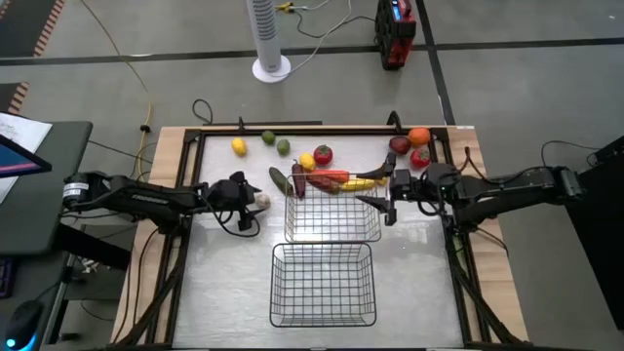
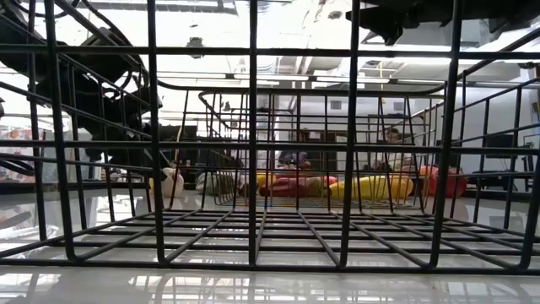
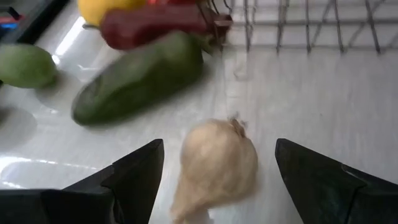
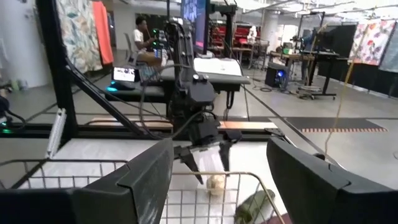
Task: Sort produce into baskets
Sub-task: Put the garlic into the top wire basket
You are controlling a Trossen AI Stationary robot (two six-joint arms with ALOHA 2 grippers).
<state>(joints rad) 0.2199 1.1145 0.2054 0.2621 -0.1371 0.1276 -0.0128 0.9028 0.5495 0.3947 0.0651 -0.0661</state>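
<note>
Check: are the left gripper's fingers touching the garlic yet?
Apart. In the left wrist view the garlic sits between the left gripper's open fingers, with bare table showing on both sides of it.

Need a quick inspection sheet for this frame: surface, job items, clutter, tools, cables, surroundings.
Surface: pale glossy tabletop, glare patches.
Job's things: two wire-mesh baskets, one black, one silver, both empty; mixed fruit and vegetables loose along the far edge; pale garlic bulb on the table apart from the rest.
Clutter: nothing seen.
Grippers: left tool open, straddling the garlic bulb, not closed on it; right tool open at the far basket's right rim, holding nothing.
Cables: yellow cable and white cable on the floor; black loop at the table's far-left corner.
Surroundings: white tower fan, red box, seated person.
</note>
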